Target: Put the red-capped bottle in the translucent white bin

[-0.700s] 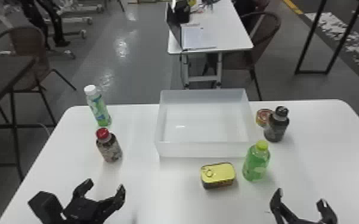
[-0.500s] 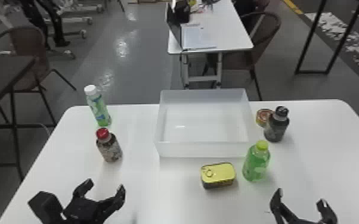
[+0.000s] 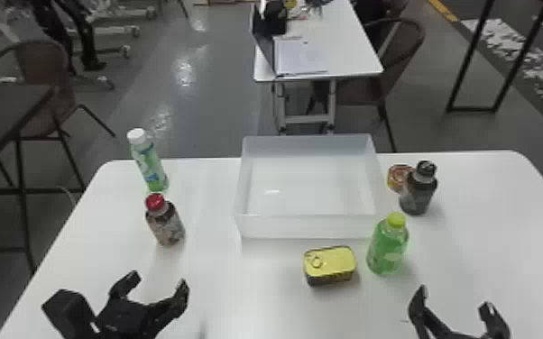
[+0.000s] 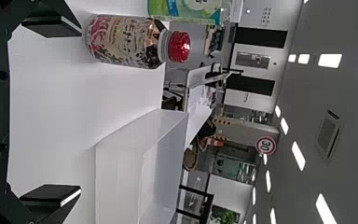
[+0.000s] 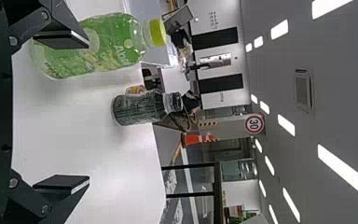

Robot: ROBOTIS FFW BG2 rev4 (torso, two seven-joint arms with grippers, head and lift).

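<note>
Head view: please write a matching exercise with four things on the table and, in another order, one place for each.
1. red-capped bottle
2. black-capped bottle
3. rectangular tin
4. white-capped bottle

A. beside the round tin
B. by the table's far left corner
C. just left of the yellow-capped bottle
D. between the left end effector and the white-capped bottle

Pairs: 1-D, 2-A, 3-C, 4-B

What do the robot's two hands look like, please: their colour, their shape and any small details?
Both the left hand and the right hand are black, each with two angular fingers ending in flat, wedge-like pads. Greyish round bolts mark the right hand's finger linkages. A boxy black block sits beside the left hand's base.
</note>
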